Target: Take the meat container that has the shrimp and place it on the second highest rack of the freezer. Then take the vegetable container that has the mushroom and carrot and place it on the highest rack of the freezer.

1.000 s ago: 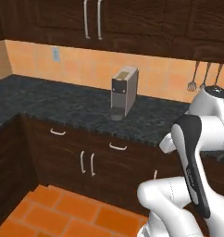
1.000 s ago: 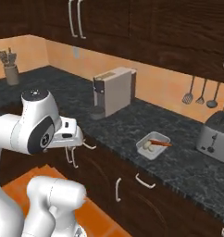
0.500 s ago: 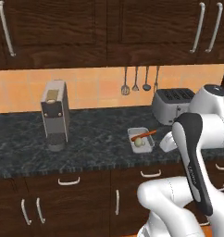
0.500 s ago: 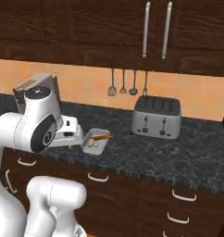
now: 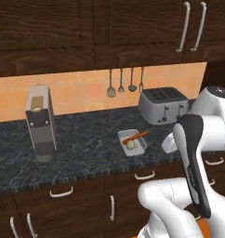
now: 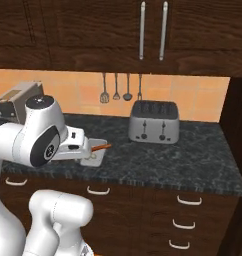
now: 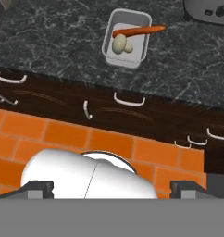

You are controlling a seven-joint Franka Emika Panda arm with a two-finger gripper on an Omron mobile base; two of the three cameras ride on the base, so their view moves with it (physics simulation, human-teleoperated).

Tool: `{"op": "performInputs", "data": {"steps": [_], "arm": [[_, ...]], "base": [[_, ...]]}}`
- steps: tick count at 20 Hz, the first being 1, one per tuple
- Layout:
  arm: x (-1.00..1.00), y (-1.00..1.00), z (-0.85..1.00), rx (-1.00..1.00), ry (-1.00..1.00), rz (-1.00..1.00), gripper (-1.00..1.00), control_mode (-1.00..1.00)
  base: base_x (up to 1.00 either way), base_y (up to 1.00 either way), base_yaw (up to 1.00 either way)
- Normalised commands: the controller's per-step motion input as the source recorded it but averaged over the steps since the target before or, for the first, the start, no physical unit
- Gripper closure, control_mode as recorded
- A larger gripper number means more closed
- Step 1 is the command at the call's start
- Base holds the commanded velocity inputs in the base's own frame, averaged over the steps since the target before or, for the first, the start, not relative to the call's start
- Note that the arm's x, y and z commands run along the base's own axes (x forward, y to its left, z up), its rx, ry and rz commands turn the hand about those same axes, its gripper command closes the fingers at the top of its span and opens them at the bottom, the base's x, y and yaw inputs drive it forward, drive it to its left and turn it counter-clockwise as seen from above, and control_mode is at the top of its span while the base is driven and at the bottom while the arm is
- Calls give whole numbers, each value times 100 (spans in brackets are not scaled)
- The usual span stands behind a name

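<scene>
Vegetable container (image 5: 132,141) sitting on the dark speckled counter (image 5: 86,144), near the front edge, with a carrot (image 5: 135,135) laid across it and poking out over the rim toward the toaster, plus a pale mushroom (image 5: 130,145) tucked inside next to it. Same tray from the hand view up top (image 7: 125,39), carrot (image 7: 139,30) sticking past its edge, mushroom (image 7: 119,44) just under it. From the right base view, partly hidden behind the gripper, with much of the container (image 6: 94,158) and most of the carrot showing.

Silver toaster (image 5: 162,105) further back on the counter, off to the side of the container and not touching it. Also visible in the right base view (image 6: 154,122). Four utensils (image 5: 124,84) hanging on the orange tiled wall above. Tall grey coffee machine (image 5: 40,122) well apart from the tray, toward the other end of the counter. Dark wood cabinets above and below, with pale handles (image 5: 146,175) on the drawers.

Gripper (image 7: 112,186) held up away from the counter, looking down over the orange floor tiles (image 7: 63,139) and the cabinet fronts. Fingertips (image 7: 36,189) spread wide at the two bottom corners of the hand view, nothing between them, so released and holding nothing. Not touching the container, well short of it
</scene>
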Motion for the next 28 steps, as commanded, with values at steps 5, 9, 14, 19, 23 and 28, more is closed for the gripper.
{"op": "performInputs", "data": {"steps": [5, 9, 14, 19, 23, 28], "arm": [[0, 0, 0, 0, 0, 0, -100, 100], [0, 0, 0, 0, 0, 0, -100, 100], [0, 0, 0, 0, 0, 0, -100, 100], [0, 0, 0, 0, 0, 0, -100, 100], [5, 0, 0, 0, 9, 0, -100, -100], [17, 0, -28, 0, 28, 0, -100, -100]], "base": [[53, 24, 15], [58, 24, 1], [14, 1, 0], [0, 0, 0], [3, 0, 0], [0, 0, 0]]}}
